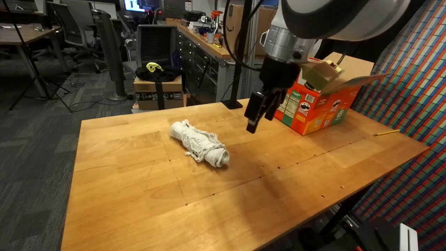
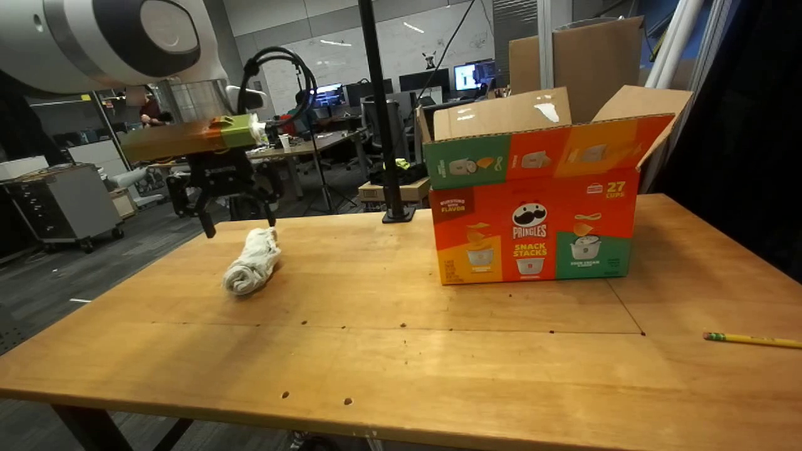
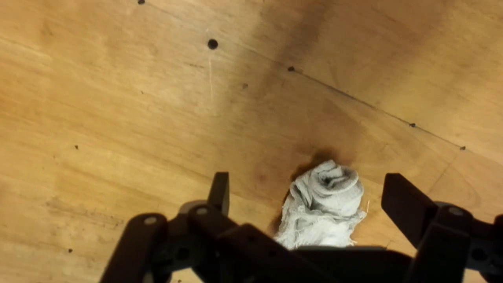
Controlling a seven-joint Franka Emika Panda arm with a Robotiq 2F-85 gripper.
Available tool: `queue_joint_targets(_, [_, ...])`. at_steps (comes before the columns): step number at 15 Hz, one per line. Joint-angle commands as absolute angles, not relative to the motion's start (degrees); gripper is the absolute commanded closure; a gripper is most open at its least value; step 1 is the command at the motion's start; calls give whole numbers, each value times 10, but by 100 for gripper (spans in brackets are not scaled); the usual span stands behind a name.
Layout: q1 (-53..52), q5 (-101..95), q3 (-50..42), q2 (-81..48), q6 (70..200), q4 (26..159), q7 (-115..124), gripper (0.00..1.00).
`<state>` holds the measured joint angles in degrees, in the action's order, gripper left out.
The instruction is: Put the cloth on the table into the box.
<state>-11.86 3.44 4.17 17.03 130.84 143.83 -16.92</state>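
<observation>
The rolled cloth (image 1: 200, 142) lay on the worktop (image 1: 122, 181), lower than the wide-spread jaws and clear of them; in the wrist view, one end showed between their sides. Well apart stood the red Pringles box (image 2: 531, 235).

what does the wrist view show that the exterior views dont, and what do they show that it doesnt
Only the wrist view shows the coiled end of the rolled cloth framed between the spread fingers of the gripper. Only the exterior views show the open Pringles box, the yellow pencil, the black pole and the Panda arm. All share the cloth, the gripper, and the wooden table with its dark holes.
</observation>
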Motion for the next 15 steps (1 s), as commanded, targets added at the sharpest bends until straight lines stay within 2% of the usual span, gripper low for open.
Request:
queue_joint_targets(1, [-122, 29, 57, 92, 1345, 1366, -182, 0])
queue_joint_targets(8, [-121, -12, 98, -32, 1365, 1256, -144, 0])
queue_joint_targets(15, [-132, -56, 121, -105, 1362, 1199, -109, 0])
